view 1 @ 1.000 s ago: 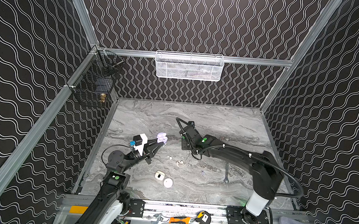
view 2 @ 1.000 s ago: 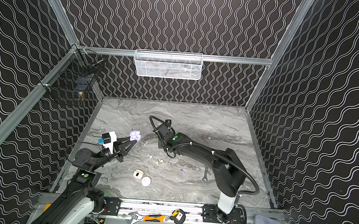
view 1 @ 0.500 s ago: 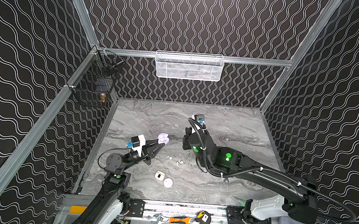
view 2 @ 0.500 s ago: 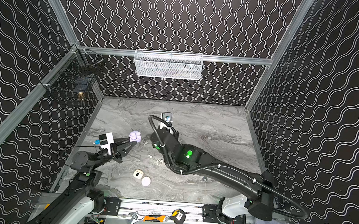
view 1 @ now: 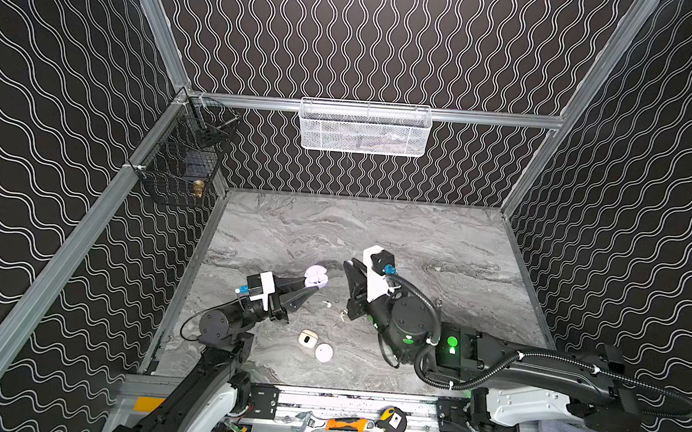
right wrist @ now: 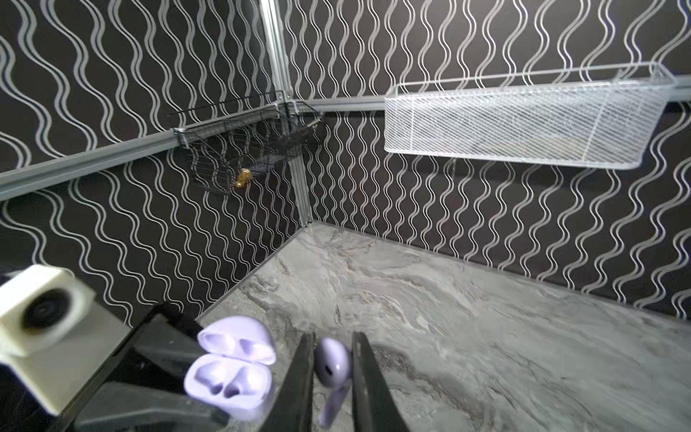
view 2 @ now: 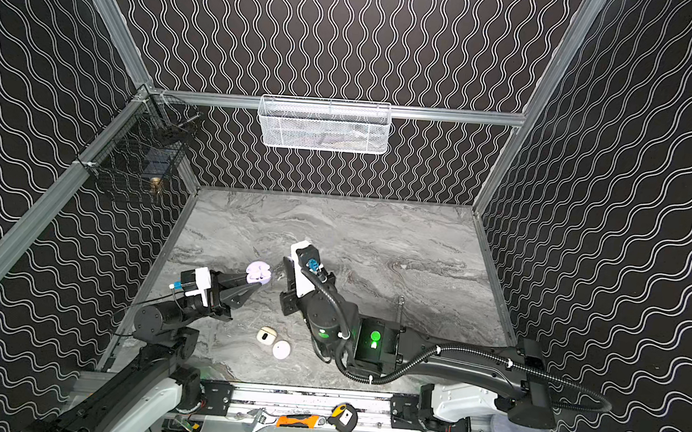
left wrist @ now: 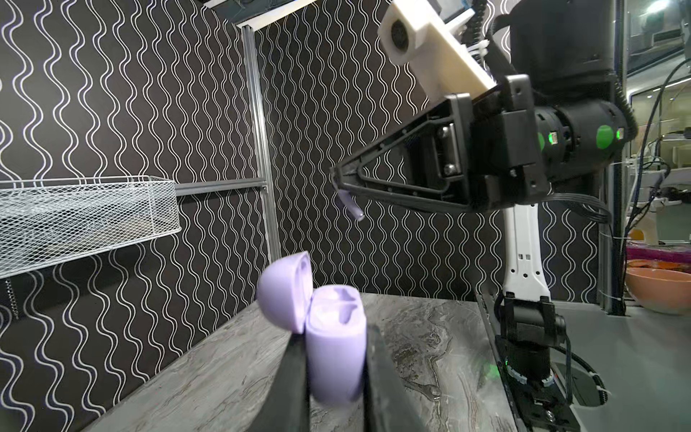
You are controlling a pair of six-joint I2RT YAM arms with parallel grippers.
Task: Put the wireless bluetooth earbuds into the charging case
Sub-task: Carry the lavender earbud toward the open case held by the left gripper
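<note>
Near centre, left jaws clamp the open, empty lavender case point(left wrist: 334, 351); right jaws pinch a lavender earbud point(right wrist: 332, 364).

A pale lavender charging case point(right wrist: 228, 381) stands open, lid tipped back, just beside a matching glossy earbud point(right wrist: 332, 362) hanging stem-down.

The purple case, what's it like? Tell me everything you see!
The purple case is small, rounded, smooth pale-lavender plastic. Its hinged lid is flipped open, and both earbud sockets inside look empty. It sits roughly upright, squeezed between the two black fingers of the left pincer.
</note>
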